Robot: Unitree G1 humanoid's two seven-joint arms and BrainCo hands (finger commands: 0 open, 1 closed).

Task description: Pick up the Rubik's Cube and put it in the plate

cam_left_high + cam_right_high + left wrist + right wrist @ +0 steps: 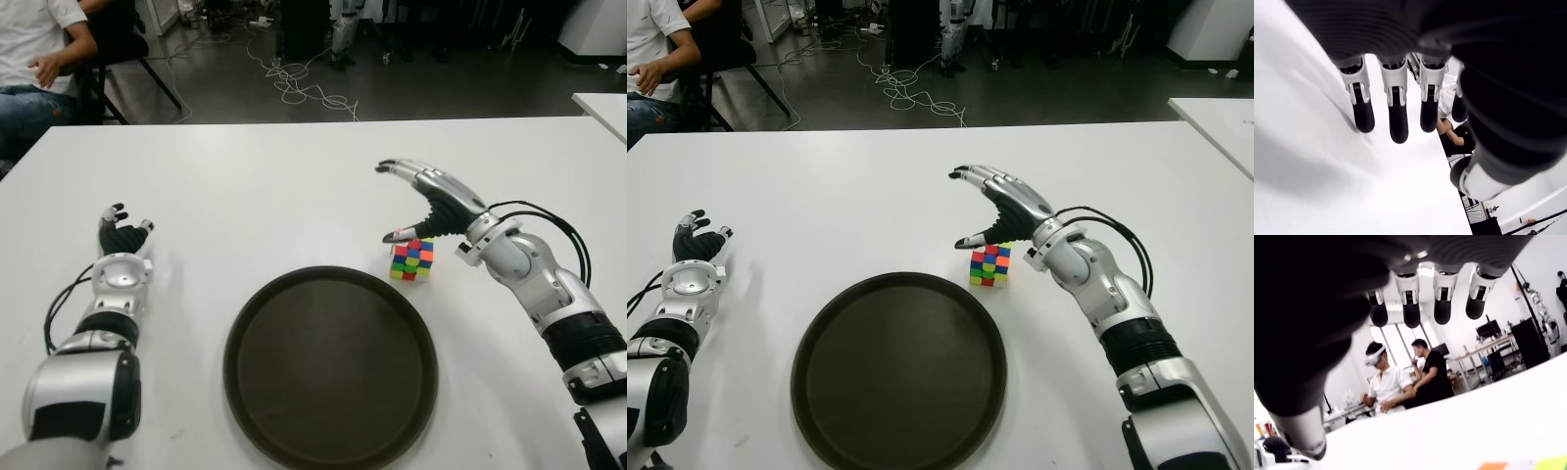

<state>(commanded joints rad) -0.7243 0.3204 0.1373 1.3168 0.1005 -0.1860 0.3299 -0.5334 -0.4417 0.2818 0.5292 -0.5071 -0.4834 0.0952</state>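
Right hand (423, 201) fingers spread, arched over Rubik's Cube (412, 259); left hand (122, 240) spread, left of plate (245, 333).

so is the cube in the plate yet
Not yet. The Rubik's Cube sits on the white table beside the empty plate, under the open right robot hand.

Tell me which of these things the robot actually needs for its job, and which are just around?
Needed:
Rubik's Cube, on the table beside the plate
plate, dark, round, holding nothing
right hand, open, above the cube

Just around:
left hand, open, idle at the plate's left
white table
cables on the floor
seated person
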